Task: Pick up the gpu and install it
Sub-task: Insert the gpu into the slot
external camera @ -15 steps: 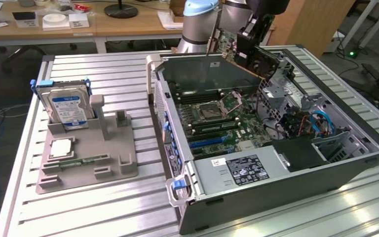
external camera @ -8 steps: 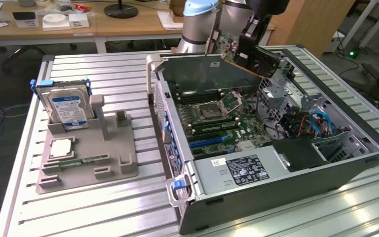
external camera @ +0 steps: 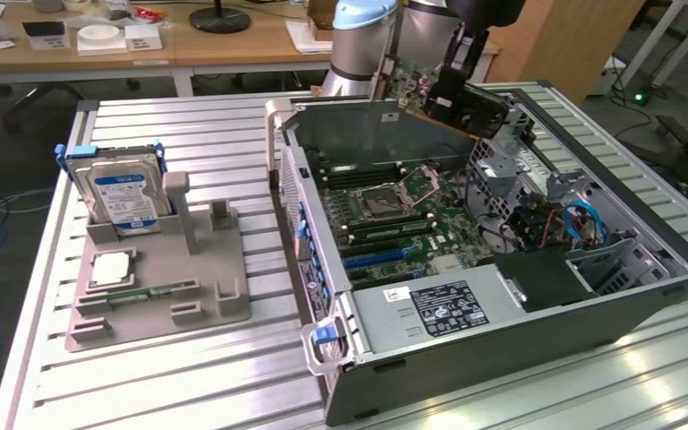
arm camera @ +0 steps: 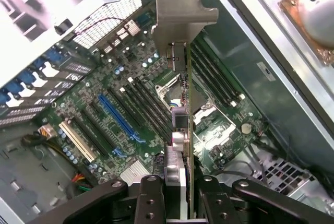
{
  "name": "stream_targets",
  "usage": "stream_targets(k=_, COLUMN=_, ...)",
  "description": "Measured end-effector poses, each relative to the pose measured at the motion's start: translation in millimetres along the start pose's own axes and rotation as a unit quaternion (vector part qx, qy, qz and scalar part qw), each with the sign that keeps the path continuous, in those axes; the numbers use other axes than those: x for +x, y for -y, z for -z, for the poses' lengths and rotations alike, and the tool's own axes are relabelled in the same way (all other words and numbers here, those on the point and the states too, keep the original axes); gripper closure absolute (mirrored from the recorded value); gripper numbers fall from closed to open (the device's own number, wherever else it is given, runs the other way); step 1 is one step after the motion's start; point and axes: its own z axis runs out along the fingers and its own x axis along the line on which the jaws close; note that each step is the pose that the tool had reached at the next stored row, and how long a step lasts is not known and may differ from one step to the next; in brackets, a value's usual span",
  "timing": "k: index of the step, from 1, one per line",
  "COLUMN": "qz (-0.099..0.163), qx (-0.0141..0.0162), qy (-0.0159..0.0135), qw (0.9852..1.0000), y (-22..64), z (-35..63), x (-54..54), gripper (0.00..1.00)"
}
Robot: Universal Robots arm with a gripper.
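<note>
gpu (arm camera: 181, 104) pinched along one long edge between the two black fingers (arm camera: 148, 198) of the gripper (arm camera: 180, 203), jaws pressed onto the card from both sides. Seen edge-on from the wrist, with the silver bracket (arm camera: 180, 10) at the end away from the fingers. Hangs tilted in the air over the far end of the open computer case (external camera: 500, 358) in the exterior view, clear of the motherboard (external camera: 392, 215) and not seated in any slot. Below the card in the wrist view, rows of dark memory slots, then a blue slot (arm camera: 117, 114) and a white slot (arm camera: 78, 140) off to one side. Above the gripper, the silver and blue arm (external camera: 362, 36). Nearer the camera inside the case, a grey power supply (external camera: 440, 309) with a black label. Case lying on its side on a slatted metal table (external camera: 176, 143). Well apart, toward the exterior view's left, a grey holder (external camera: 201, 309) carrying an upright hard drive (external camera: 123, 197) with a blue label, a square chip (external camera: 111, 269) lying flat and a narrow green memory stick (external camera: 153, 293). Behind the table, wooden desks (external camera: 201, 49) with small boxes on top
</note>
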Motion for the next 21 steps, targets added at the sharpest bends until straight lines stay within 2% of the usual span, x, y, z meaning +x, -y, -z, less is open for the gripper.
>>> stream_targets(k=4, qz=0.028, qx=-0.0009, qy=-0.0012, qw=0.9996, y=0.0, z=0.0, x=0.0, gripper=0.71)
stream_targets(k=8, qz=0.056, qx=-0.0018, qy=-0.0024, qw=0.9985, y=0.0, z=0.0, x=0.0, gripper=0.71)
stream_targets(k=19, qz=0.119, qx=-0.0039, qy=-0.005, qw=0.9928, y=-0.1, z=0.0, x=0.1, gripper=0.71)
stream_targets(k=21, qz=0.123, qx=-0.004, qy=-0.0051, qw=0.9924, y=-0.1, z=0.0, x=0.1, gripper=0.71)
